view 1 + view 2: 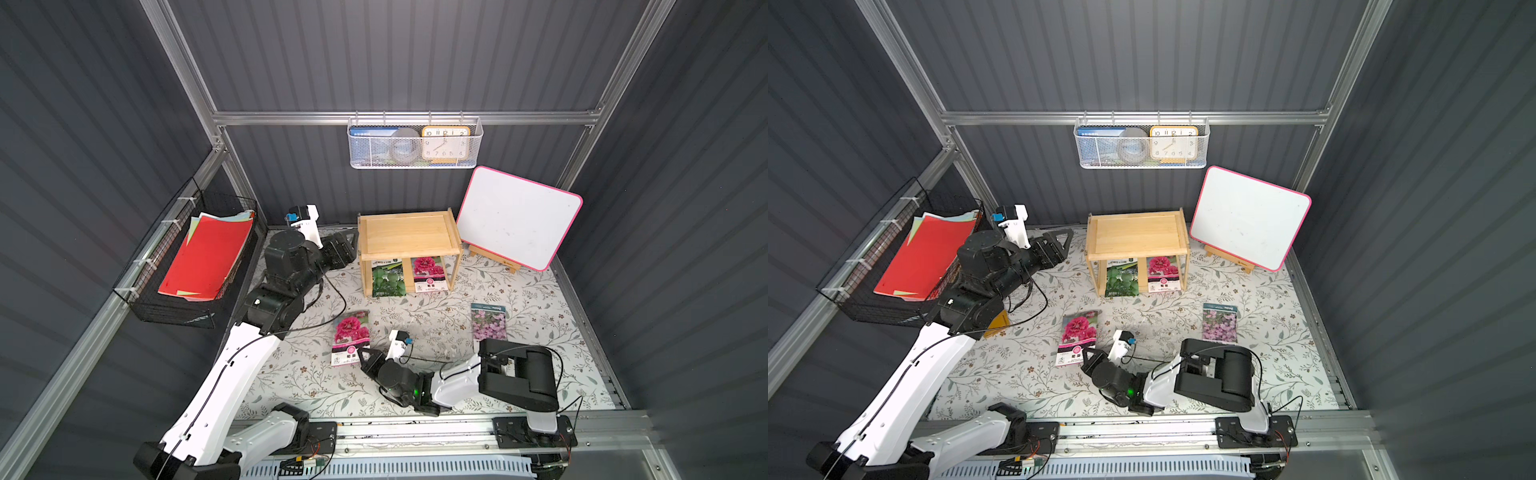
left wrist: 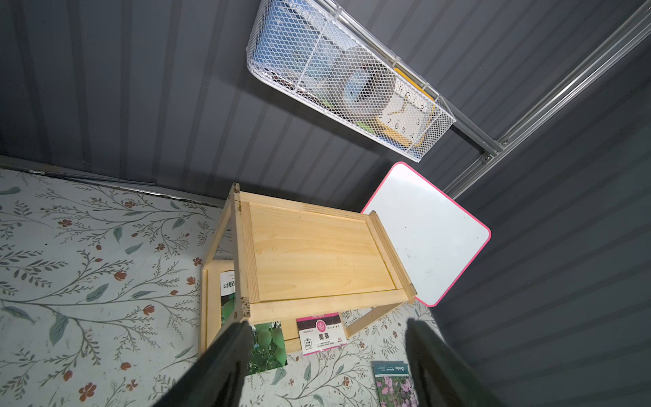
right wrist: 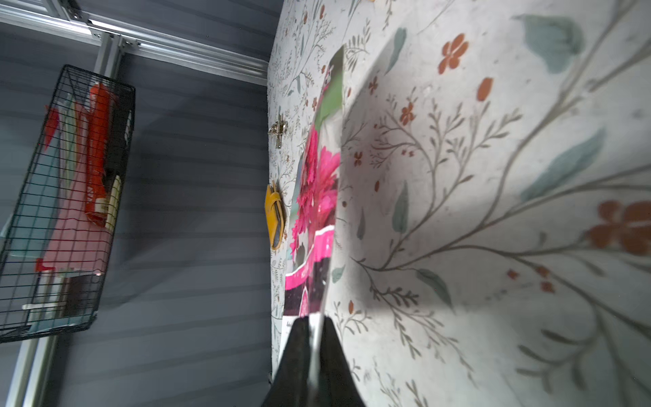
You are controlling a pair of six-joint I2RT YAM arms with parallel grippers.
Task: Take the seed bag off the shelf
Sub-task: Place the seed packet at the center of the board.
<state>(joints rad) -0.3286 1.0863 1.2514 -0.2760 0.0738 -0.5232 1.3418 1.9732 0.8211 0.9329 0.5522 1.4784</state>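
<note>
Right wrist view: the right gripper [image 3: 312, 322] is clamped on the label end of a pink-flower seed bag [image 3: 318, 190], seen edge-on over the floral mat [image 3: 493, 176]. In both top views this bag sits well in front of the shelf [image 1: 409, 232], off its boards. A purple-flower bag [image 1: 488, 322] lies flat before the shelf's right end. The left gripper [image 2: 327, 324] hovers just left of the shelf, jaws spread wide, holding nothing. On the shelf's lower board lie a green bag [image 1: 388, 279] and another pink bag [image 1: 429, 274], side by side. A whiteboard [image 1: 517, 218] leans right of the shelf. A white mesh basket [image 1: 415, 165] hangs above it.
</note>
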